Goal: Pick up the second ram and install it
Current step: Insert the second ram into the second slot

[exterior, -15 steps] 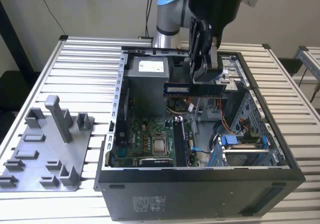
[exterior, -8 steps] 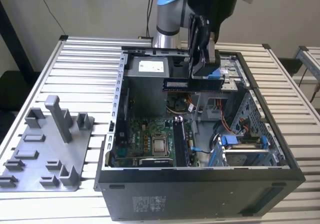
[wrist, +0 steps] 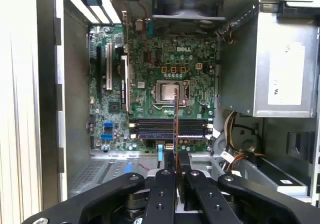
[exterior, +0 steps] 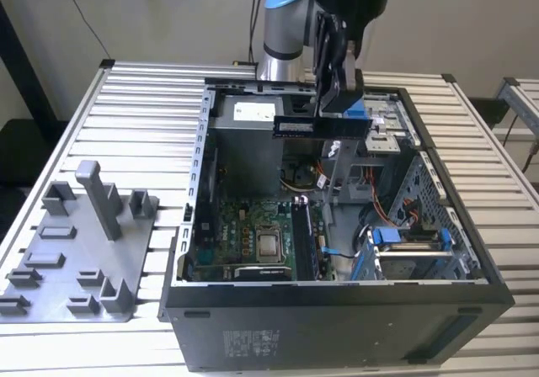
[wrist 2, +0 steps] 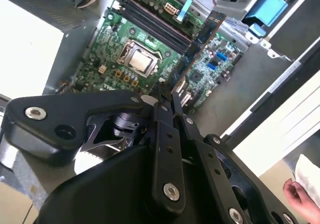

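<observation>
Over the open computer case (exterior: 337, 331), the pincer (exterior: 341, 114) is clamped on the second ram (exterior: 295, 127).

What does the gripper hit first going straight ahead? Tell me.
Likely the black memory slots on the green motherboard; the gripper, shut on the thin dark ram strip, points at them, though depth is unclear.
</observation>
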Robot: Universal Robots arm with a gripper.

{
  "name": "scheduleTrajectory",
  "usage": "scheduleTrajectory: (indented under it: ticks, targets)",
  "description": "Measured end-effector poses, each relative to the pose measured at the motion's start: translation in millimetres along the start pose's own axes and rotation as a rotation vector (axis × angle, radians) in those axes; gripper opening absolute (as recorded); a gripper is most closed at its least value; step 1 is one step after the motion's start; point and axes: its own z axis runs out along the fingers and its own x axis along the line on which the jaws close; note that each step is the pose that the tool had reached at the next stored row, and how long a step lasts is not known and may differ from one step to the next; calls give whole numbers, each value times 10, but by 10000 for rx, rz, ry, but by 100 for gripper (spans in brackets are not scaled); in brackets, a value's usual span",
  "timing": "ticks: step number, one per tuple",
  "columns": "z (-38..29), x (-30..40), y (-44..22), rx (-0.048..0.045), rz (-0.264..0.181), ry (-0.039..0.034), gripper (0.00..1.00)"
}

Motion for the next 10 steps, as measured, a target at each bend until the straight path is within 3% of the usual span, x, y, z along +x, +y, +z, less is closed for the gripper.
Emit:
scheduleTrajectory:
  ticks: [10]
  targets:
    - [10,-231,2,-3,-6,-351,14]
